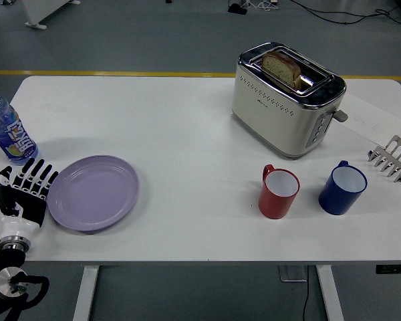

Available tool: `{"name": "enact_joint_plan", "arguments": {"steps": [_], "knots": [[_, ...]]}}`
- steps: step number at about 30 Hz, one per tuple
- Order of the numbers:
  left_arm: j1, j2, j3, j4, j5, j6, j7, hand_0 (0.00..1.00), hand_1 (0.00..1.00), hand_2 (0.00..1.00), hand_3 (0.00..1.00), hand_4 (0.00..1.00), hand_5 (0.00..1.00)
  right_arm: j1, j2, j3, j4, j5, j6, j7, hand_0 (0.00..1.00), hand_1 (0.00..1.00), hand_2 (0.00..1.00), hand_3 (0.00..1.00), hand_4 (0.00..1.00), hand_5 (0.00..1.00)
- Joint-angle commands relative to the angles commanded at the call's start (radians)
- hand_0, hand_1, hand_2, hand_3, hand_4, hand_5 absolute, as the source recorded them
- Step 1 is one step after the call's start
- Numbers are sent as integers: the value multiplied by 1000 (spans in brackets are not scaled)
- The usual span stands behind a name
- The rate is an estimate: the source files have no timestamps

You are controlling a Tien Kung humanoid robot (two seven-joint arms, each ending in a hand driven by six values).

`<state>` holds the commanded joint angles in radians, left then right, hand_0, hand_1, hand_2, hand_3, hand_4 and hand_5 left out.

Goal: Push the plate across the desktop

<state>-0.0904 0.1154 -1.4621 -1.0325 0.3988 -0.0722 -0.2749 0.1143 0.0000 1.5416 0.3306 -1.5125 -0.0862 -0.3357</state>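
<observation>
A lilac plate [93, 192] lies flat on the white table [187, 134] at the near left. My left hand [25, 190] stands just to the plate's left, fingers straight and spread, pointing away from me. Its fingertips reach up beside the plate's left rim, touching it or nearly so; I cannot tell which. The hand holds nothing. My right arm does not show.
A blue-labelled water bottle [5, 128] stands behind my left hand. A toaster [285, 99] with a bread slice sits far right of centre. A red mug [279, 192], a blue mug [342, 188] and a metal rack [392, 157] stand at the right.
</observation>
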Motion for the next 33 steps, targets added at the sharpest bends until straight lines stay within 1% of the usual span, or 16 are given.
{"name": "enact_joint_plan", "arguments": {"steps": [6, 15, 25, 33], "knots": [[-5, -3, 16, 0, -4, 0, 0, 684, 705, 674, 589, 513, 998, 1, 0, 1, 0, -1, 1, 0, 582, 553, 626, 634, 145, 661], [-13, -8, 62, -3, -22, 2, -1, 682, 703, 671, 586, 510, 998, 4, 0, 2, -1, -4, 2, 1, 581, 553, 626, 634, 144, 658], [-22, 3, 140, -21, -59, 6, -4, 681, 701, 670, 586, 507, 998, 6, 0, 4, -1, -8, 4, 3, 581, 553, 626, 634, 146, 661], [-30, 19, 210, -37, -92, 17, -15, 679, 700, 669, 585, 506, 998, 6, 0, 7, -2, -12, 6, 5, 581, 552, 625, 634, 145, 657]]}}
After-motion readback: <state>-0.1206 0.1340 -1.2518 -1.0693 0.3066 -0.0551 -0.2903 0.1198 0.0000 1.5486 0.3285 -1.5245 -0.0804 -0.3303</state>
